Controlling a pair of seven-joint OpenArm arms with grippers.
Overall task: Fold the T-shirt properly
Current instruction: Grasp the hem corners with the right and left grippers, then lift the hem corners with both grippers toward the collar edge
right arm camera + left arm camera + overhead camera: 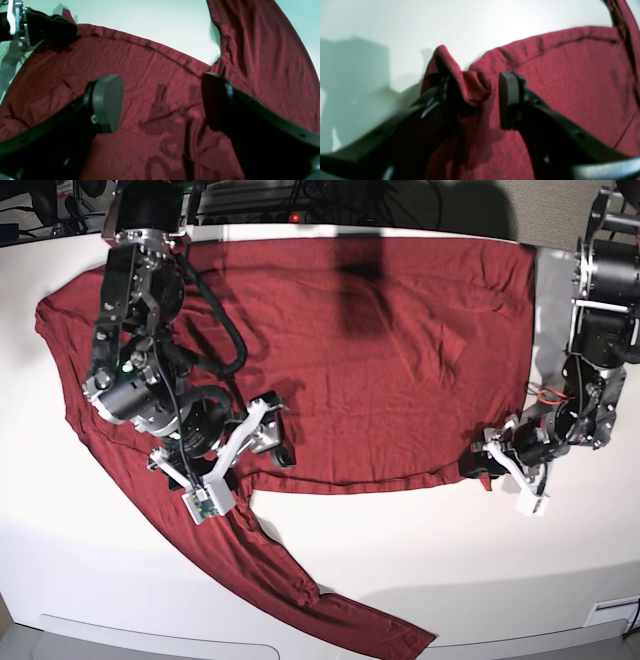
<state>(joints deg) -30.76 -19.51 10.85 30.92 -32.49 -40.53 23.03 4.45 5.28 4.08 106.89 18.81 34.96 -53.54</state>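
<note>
The maroon T-shirt (380, 350) lies spread flat on the white table, its hem toward the right. One long sleeve (300, 580) runs down toward the front edge. My left gripper (480, 462) sits at the hem's front corner. In the left wrist view, its jaws (472, 100) stand partly apart around a raised bunch of hem fabric (470, 85), which leans on the left finger (445, 97). A narrow gap shows beside the right pad (508, 100). My right gripper (162, 100) hovers wide open over wrinkled cloth (155, 65) near the armpit and holds nothing (278, 432).
Bare white tabletop (450, 560) lies in front of the side edge. Cables and equipment (300, 200) line the back edge. The left arm's base (605, 290) stands at the right edge, with the right arm's body (135, 330) over the shirt's left side.
</note>
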